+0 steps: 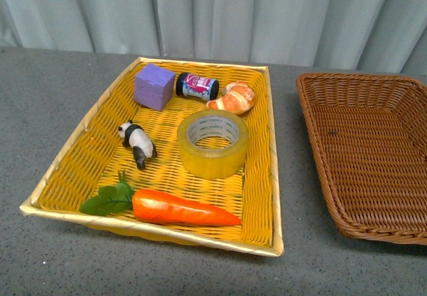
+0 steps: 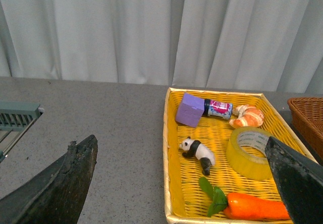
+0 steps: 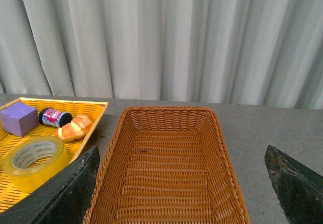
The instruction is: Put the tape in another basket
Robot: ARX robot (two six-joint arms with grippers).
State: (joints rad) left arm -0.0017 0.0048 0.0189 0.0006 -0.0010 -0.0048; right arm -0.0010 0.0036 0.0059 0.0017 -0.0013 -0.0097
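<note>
Neither arm shows in the front view, so the pose has to be read from the wrist cameras. The left gripper (image 2: 180, 140) is held above the grey table (image 1: 40, 96) at the near edge of the yellow tray (image 1: 93, 156), facing the curtain. Its two dark fingers (image 2: 65, 183) are spread wide with nothing between them. The right gripper (image 3: 181, 148) hangs over the near end of the basket (image 3: 166, 158), its fingers equally far apart and also holding nothing. The tape (image 1: 213, 143) lies flat in the yellow tray with its hole facing up, on the side of the tray nearer the basket. It is a wide roll of translucent yellow with a pale inner core (there is faint small print on the core, too small to read). It sits between the croissant (image 1: 233, 98) behind it and the carrot (image 1: 180, 208) in front of it, touching neither, and the panda figure (image 1: 137, 143) stands near it on the other side. A purple block (image 1: 154, 86) and a small dark jar (image 1: 197, 86) lying on its side are at the far end of the tray. The basket is brown wicker with sloped sides, and it stands on the table just beside the tray without touching it.
</note>
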